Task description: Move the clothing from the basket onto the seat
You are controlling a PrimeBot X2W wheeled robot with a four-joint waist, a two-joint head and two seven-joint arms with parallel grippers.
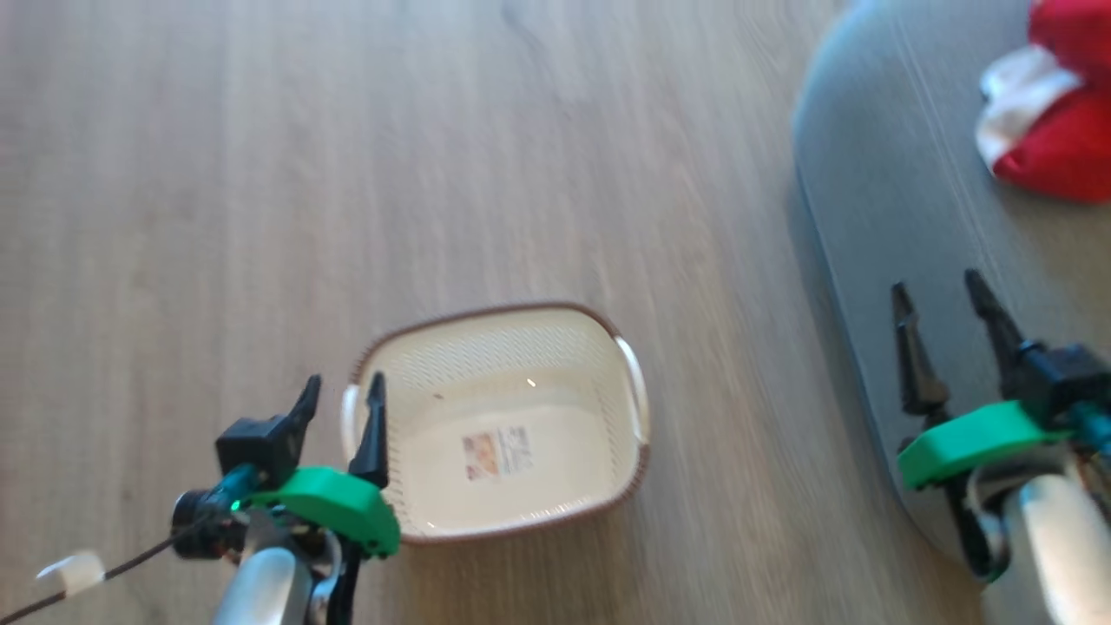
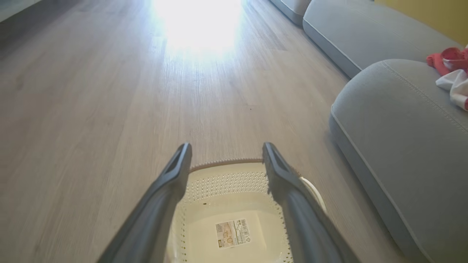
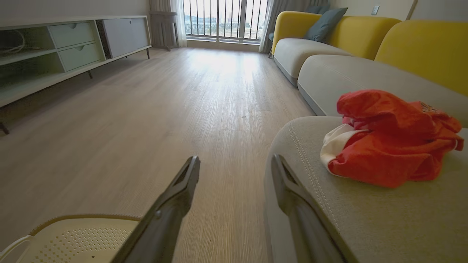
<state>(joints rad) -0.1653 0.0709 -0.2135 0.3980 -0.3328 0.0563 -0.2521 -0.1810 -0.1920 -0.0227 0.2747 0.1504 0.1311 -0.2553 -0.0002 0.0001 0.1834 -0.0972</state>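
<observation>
Clothing (image 3: pixel 387 146), crumpled red-and-white fabric, lies on the grey upholstered seat (image 1: pixel 885 174) right of the cream perforated plastic basket (image 1: pixel 503 347), upright, long axis left-right; both arms' jaws gape empty.

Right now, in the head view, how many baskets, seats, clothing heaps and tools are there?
basket: 1, cream, no clothing in it
seat: 1, grey
clothing heap: 1, red and white, lying on the seat
tools: 2, left tool and right tool, both open
Total: 5
</observation>
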